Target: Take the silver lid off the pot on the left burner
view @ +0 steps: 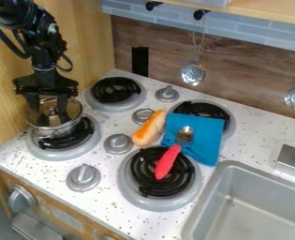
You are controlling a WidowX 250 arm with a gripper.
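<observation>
While the gripper (50, 118) is spread fairly wide and empty astride the lid knob (52, 111), its fingers should be centred evenly before being closed.

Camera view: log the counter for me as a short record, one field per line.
Gripper: at the pot lid, fingers apart
Pot: lidded, on the lower-left burner
Cloth: blue, partly over the upper-right burner
Spoon: bowl on the cloth, red handle over the lower-right burner
Bread-like item: left of the cloth
Sink: lower right
</observation>
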